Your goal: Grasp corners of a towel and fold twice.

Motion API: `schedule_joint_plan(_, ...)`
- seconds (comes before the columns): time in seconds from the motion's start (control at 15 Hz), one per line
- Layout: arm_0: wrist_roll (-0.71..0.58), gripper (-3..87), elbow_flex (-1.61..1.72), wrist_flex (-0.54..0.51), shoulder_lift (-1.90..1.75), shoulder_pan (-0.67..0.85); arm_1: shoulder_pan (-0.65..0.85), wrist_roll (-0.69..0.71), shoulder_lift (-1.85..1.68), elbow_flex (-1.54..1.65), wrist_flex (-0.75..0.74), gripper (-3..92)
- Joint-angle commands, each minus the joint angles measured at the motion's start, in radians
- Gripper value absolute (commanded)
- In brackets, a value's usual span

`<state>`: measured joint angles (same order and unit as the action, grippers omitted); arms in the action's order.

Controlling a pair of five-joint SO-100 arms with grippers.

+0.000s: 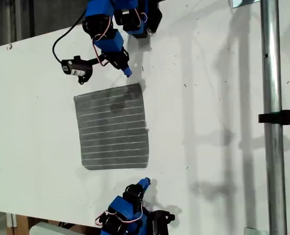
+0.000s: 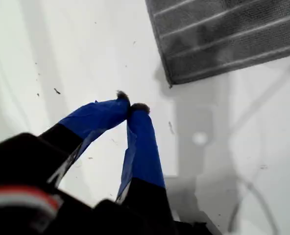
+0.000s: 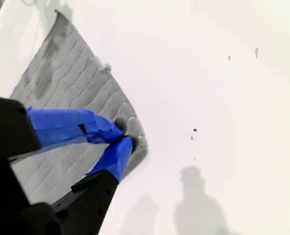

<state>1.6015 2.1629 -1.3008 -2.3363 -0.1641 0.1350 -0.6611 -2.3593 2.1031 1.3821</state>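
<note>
So the towel point(image 1: 113, 127) is lying flat and fully open on the white table point(image 1: 223, 98), about midway between the two arms. Its stripes run left to right in the exterior view.

My first gripper point(image 2: 129, 106) is clenched with the tips touching and nothing in them. It's over bare table, and the towel's upper-right corner point(image 1: 140, 85) (going by the exterior view) is just ahead of it. They're close but clearly apart, with the corner a bit toward the exterior view's right of the tips.

My second gripper point(image 3: 124, 136) is pinched closed too, also empty as far as I can see. From its own camera the tips line up over the towel's edge right by the lower-right corner point(image 1: 148, 165). The exterior view shows a strip of table between the tip and the cloth though, so I'd guess it's raised and a little short of it.

Both target corners are on the same towel edge, the one at the exterior view's right, and each arm is nearest its own corner. I reckon both have to open up, then reach in and down.
</note>
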Motion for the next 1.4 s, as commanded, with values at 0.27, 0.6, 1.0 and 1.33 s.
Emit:
schedule_joint_plan(0.27,-0.138,30.7,-0.385,-0.272,0.304,0.044,0.16,0.325,0.472,-0.39,0.103,29.6)
schedule_joint_plan(0.6,-0.238,33.0,-0.39,-0.244,0.442,0.14,0.147,0.337,0.641,-0.382,-0.008,29.6)
schedule_joint_plan(1.0,-0.232,32.5,-0.388,-0.216,0.445,0.184,0.17,0.327,1.014,-0.383,-0.236,19.9)
schedule_joint_plan(1.33,-0.225,32.2,-0.345,-0.187,0.451,0.227,0.215,0.336,1.069,-0.394,-0.241,-0.2)
